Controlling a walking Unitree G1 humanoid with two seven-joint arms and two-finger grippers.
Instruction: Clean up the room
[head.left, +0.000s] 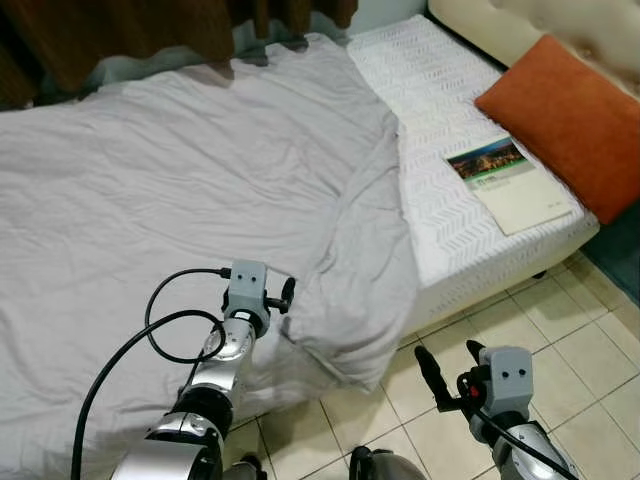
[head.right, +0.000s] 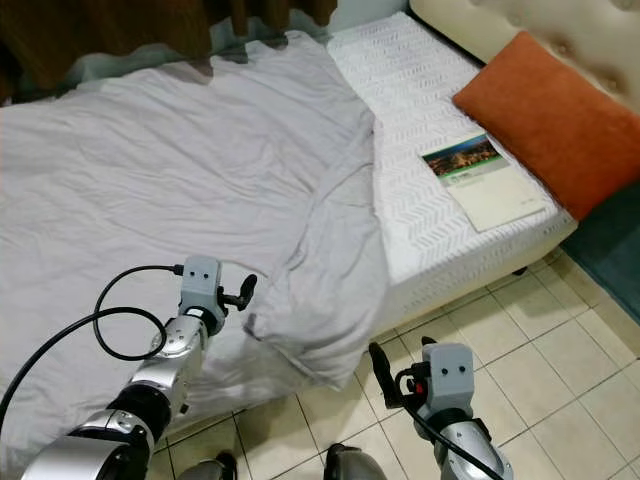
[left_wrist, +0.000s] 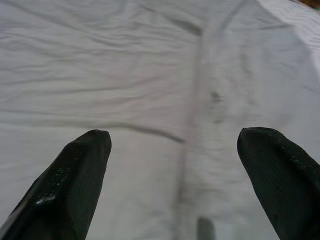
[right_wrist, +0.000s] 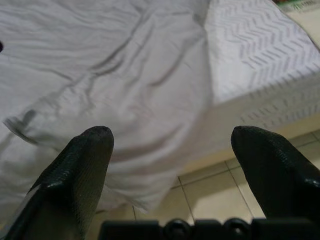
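A crumpled grey blanket (head.left: 200, 180) covers most of the bed, and its folded corner (head.left: 350, 340) hangs over the bed's near edge. My left gripper (head.left: 287, 293) is open just above the blanket, right beside that fold; the left wrist view shows the left gripper (left_wrist: 175, 165) with grey cloth between the fingers, nothing gripped. My right gripper (head.left: 450, 362) is open and empty, high over the tiled floor (head.left: 560, 340) beside the bed. A book (head.left: 505, 180) with a picture cover lies on the bare white mattress (head.left: 440, 110), next to an orange pillow (head.left: 570, 120).
A cream padded headboard (head.left: 560, 20) stands at the far right. Brown curtains (head.left: 120, 30) hang behind the bed. A dark teal rug (head.left: 625, 250) lies on the floor at the right edge. Black cable (head.left: 160, 330) loops beside my left arm.
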